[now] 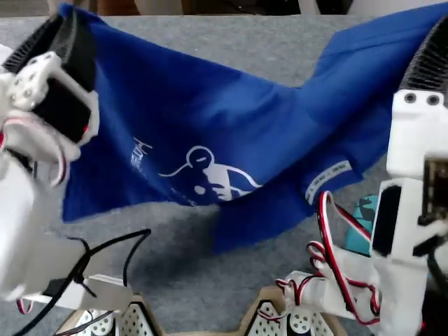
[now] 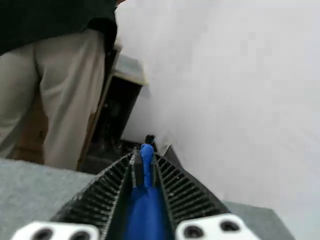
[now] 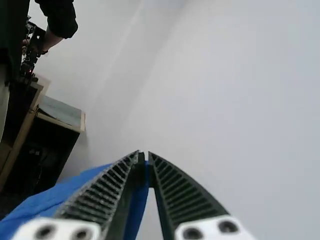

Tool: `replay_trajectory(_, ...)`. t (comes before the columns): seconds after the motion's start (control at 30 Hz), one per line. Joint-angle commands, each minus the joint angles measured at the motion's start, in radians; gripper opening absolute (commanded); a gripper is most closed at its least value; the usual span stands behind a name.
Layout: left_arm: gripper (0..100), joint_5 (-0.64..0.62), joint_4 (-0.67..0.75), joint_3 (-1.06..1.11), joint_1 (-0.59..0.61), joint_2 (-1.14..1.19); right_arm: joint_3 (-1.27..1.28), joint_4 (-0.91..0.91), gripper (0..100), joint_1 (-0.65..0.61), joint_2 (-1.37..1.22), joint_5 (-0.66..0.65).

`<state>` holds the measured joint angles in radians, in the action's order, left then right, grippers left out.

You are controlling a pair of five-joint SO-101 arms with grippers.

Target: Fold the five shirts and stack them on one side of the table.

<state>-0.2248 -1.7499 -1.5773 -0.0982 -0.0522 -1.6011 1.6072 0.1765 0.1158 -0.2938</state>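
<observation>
The big blue fabric shirt (image 1: 210, 133) hangs stretched sideways high above the grey surface (image 1: 175, 280), long axis running arm to arm. The left pincer (image 2: 145, 156) is clamped on a blue fold, and the right pincer (image 3: 143, 156) is pinched tight on blue cloth too. The high view shows the shirt's white print (image 1: 210, 178), the wrist views a plain white wall (image 3: 235, 75).

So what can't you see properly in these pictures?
- High view: the held corners of the blue shirt, hidden behind the arms and cut off by the top edge.
- High view: a teal thing, mostly hidden behind one of them.
- Wrist views: the cloth inside the left hand and right hand, covered by their fingers.
</observation>
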Motion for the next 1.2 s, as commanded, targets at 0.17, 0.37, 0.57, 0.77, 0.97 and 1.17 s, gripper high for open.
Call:
replay_trajectory(0.17, 2, 0.014, -0.008, 0.216, 0.104, -0.008, 0.309, 0.003, 0.5, 0.041, 0.051, -0.057)
replay_trajectory(0.37, 2, 0.071, -0.006, 0.353, 0.175, -0.004, 0.404, 0.006, 0.5, 0.028, 0.068, -0.069)
replay_trajectory(0.57, 2, 0.069, -0.006, 0.423, 0.227, -0.007, 0.41, 0.029, 0.5, 0.027, 0.059, -0.071)
replay_trajectory(0.77, 2, 0.069, -0.006, 0.425, 0.238, -0.007, 0.41, 0.071, 0.5, -0.047, 0.059, -0.101)
replay_trajectory(0.97, 2, 0.069, -0.006, 0.425, 0.239, -0.01, 0.41, 0.091, 0.5, -0.07, 0.061, -0.106)
replay_trajectory(1.17, 2, 0.069, -0.006, 0.425, 0.239, -0.01, 0.406, 0.092, 0.5, -0.068, 0.067, -0.12)
